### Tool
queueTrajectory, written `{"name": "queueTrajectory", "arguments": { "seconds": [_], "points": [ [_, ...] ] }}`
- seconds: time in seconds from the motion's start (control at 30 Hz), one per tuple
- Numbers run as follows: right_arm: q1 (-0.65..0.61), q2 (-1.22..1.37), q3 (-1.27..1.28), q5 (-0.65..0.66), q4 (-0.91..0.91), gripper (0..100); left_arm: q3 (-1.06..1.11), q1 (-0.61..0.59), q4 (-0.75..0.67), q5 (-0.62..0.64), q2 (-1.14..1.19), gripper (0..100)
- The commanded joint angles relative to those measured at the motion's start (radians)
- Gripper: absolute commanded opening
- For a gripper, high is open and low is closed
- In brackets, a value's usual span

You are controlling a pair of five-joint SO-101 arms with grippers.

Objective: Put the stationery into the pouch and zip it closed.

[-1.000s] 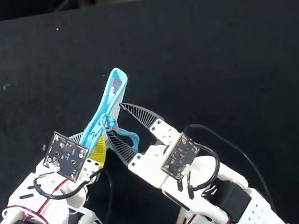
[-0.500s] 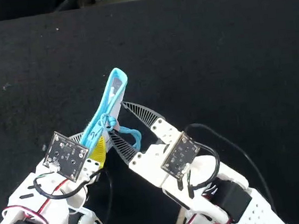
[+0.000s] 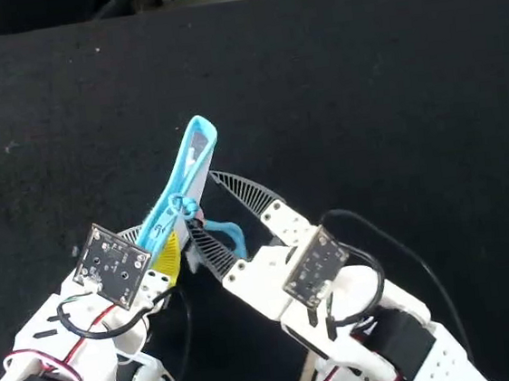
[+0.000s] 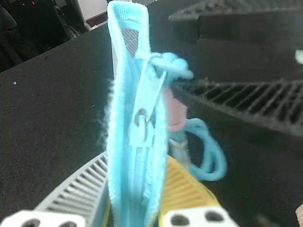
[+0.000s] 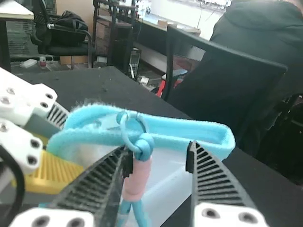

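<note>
The light blue pouch (image 3: 188, 166) stands on edge above the black table, its zip side up. My left gripper (image 3: 165, 245) is shut on its near end, between a grey finger and a yellow one (image 4: 182, 189). The zip slider (image 4: 142, 120) sits partway along the pouch (image 4: 132, 85). From it hang a pink tube (image 5: 135, 182) and a blue cord loop (image 3: 230, 234). My right gripper (image 3: 203, 201) is open beside the pouch (image 5: 156, 135). Its black ribbed fingers (image 5: 208, 175) straddle the pull, and the pink tube lies against one of them.
The black table (image 3: 390, 94) stretches bare to the far side and to both sides. Both arms crowd the near edge, their wrists close together. Chairs and a seated person's back show in the room behind in the right wrist view.
My right gripper has risen slightly, and the blue cord loop has shifted with it. The left arm and the pouch have stayed still.
</note>
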Motion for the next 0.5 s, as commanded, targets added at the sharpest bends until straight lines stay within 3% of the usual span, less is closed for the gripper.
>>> {"name": "queueTrajectory", "arguments": {
  "seconds": [0.0, 0.47],
  "points": [
    [0.017, -0.010, -0.058, 0.002, 0.003, 18.8, -0.010, -0.002, 0.014, -0.011, 0.011, 3],
    [0.037, 0.001, -0.061, 0.003, -0.032, 18.7, -0.008, 0.002, 0.011, -0.011, 0.011, 3]
  ]
}}
